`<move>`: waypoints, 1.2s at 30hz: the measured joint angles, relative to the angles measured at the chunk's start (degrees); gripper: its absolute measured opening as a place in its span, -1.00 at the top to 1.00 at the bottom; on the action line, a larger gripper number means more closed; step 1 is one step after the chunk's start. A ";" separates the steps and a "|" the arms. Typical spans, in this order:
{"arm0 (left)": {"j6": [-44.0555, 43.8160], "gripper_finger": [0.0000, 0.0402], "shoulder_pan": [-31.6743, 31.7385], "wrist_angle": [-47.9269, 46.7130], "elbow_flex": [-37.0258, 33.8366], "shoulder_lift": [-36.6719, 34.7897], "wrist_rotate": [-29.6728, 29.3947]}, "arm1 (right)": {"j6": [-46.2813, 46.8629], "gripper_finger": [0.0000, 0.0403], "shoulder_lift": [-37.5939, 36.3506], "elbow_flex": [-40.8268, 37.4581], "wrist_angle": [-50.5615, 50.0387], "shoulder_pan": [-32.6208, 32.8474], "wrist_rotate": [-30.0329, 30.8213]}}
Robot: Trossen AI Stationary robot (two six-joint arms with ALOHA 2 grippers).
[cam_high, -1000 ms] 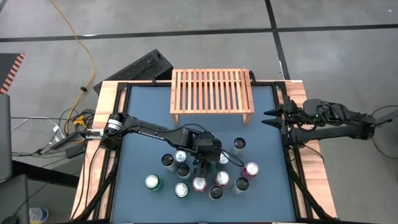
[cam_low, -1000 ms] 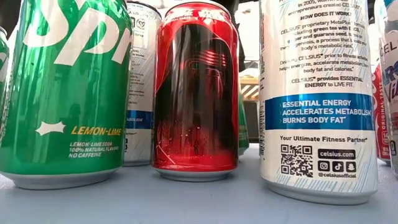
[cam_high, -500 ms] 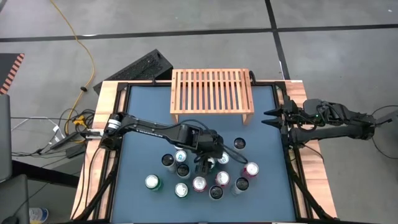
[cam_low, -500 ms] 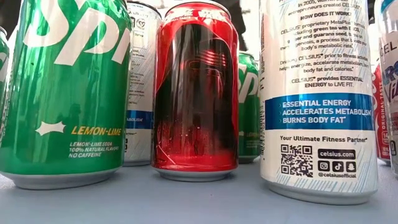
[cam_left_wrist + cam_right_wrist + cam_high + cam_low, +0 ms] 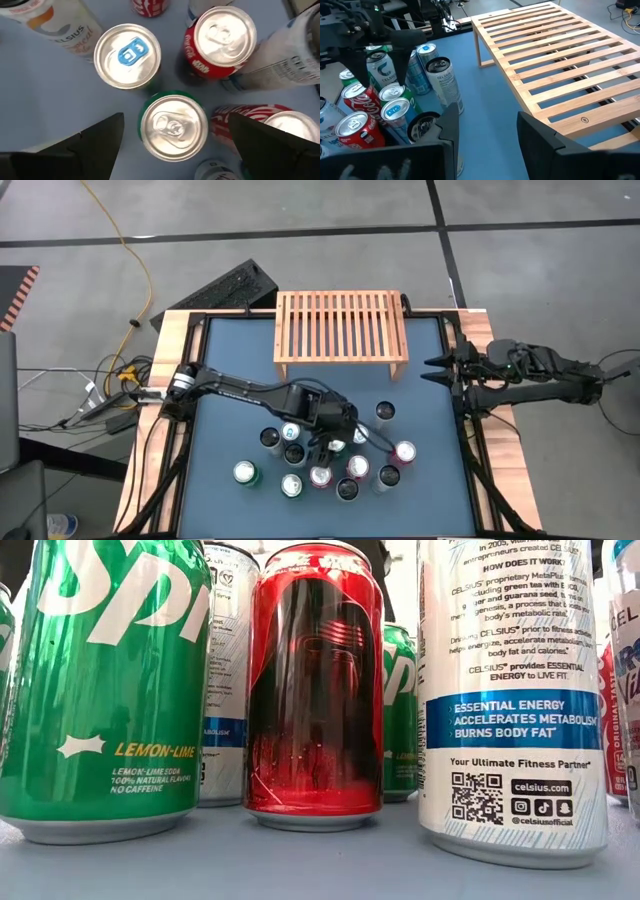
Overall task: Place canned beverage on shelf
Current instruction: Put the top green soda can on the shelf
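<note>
Left gripper (image 5: 330, 444) over middle of can cluster, fingers spread wide either side of green can (image 5: 173, 126), nothing pinched yet, looks lined up for straight-down grab. Neighbours crowd close: blue-tab can (image 5: 128, 55), red cola can (image 5: 220, 40), so tight fit imo. Shelf (image 5: 340, 328) at far edge of table, bare, no cans on it. Right gripper (image 5: 437, 369) parked at right table edge, fingers partly apart, holding nothing.

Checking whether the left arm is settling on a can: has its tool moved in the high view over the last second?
No, hardly. The left tool, open, has stayed at about the same spot over the cans.
</note>
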 joint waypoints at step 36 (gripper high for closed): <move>-5.17 -0.32 0.31 10.96 -11.27 -0.26 1.44 | 0.00 0.24 0.00 0.00 -0.31 0.00 -1.14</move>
